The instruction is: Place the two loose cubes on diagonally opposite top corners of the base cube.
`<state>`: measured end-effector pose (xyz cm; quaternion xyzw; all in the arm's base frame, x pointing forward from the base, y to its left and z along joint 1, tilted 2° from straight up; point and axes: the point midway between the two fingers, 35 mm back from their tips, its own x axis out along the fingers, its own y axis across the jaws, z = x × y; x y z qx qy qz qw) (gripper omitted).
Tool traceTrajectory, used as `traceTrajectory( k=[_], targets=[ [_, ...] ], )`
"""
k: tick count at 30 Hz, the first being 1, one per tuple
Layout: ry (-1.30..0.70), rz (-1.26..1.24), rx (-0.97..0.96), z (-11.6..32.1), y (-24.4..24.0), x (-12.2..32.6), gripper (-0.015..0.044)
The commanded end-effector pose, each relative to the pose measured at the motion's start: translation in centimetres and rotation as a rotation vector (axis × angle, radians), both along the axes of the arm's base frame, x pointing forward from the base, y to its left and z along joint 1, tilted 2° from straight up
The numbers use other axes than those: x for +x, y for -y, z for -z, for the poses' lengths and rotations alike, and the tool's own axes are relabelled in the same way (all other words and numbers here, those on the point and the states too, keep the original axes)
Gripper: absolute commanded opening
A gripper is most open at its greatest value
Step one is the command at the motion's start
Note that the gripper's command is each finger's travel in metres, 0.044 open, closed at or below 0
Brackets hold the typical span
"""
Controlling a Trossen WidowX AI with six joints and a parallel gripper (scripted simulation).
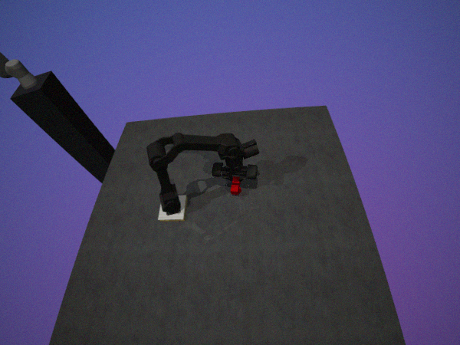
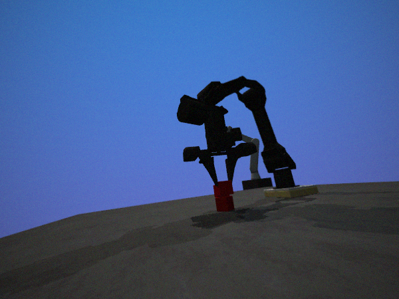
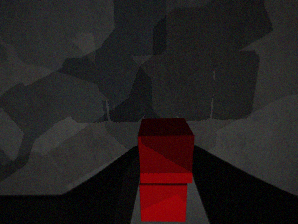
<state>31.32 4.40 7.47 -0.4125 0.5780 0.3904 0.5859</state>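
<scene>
The red base cube (image 2: 225,204) stands on the table. A second red cube (image 2: 217,191) sits on its top, shifted left in the exterior view. My gripper (image 2: 223,183) (image 3: 164,152) is shut on a third red cube (image 2: 227,187) (image 3: 166,156). The held cube looks level, just above or on the base cube, beside the placed cube and overlapping it in the exterior view. Another red cube face (image 3: 163,204) shows below it in the wrist view, past a thin dark line. In the top view the red cubes (image 1: 235,188) run together. The exact gap and any contact cannot be told.
The arm's white base plate (image 1: 179,217) (image 2: 291,192) stands on the grey table (image 1: 245,276) (image 2: 199,262). A second, pale arm (image 1: 26,77) (image 2: 255,159) stands on a dark block (image 1: 69,126) (image 2: 257,183) beyond the table edge. Arm shadows fall around the cubes.
</scene>
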Motion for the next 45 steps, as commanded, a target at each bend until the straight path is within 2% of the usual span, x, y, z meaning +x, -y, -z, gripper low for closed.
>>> traceTrajectory(
  k=[1,27,31,45],
  targets=[
    [-0.007,-0.007,-0.006,0.4,0.1,-0.1,0.0105],
    [-0.007,-0.007,-0.006,0.5,0.1,-0.1,0.0105],
    [-0.007,-0.007,-0.006,0.5,0.1,-0.1,0.0205],
    [-0.007,0.000,-0.002,-1.1,0.0,-0.1,0.0205]
  ],
)
